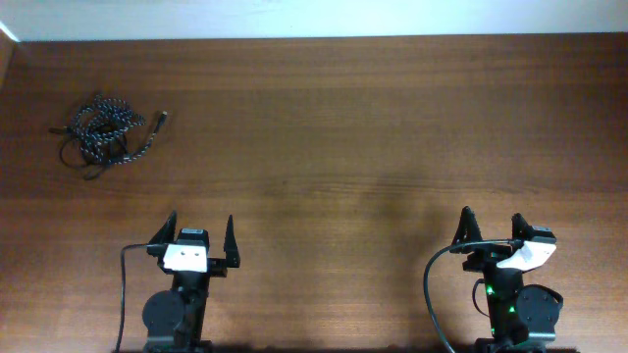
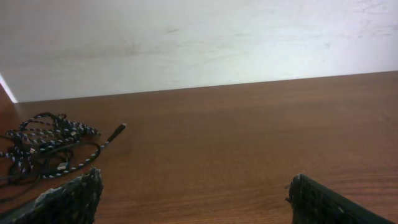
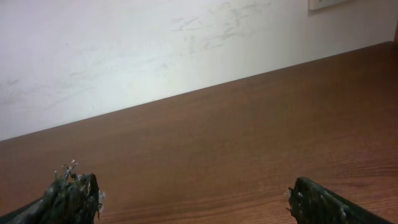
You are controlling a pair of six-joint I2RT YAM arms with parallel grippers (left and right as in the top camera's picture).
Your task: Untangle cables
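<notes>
The cables [image 1: 103,132] lie in one tangled heap at the far left of the wooden table: a black-and-white speckled braided cord wound together with a thinner plain black cord, one plug end [image 1: 160,120] sticking out to the right. The heap also shows at the left edge of the left wrist view [image 2: 46,146]. My left gripper [image 1: 201,232] is open and empty near the front edge, well short of the heap. My right gripper [image 1: 491,224] is open and empty at the front right. The cables do not show in the right wrist view.
The brown wooden table [image 1: 343,147] meets a white wall [image 2: 199,43] at its far edge. Thick smooth black wires [image 1: 432,294] run along the arm bases at the front.
</notes>
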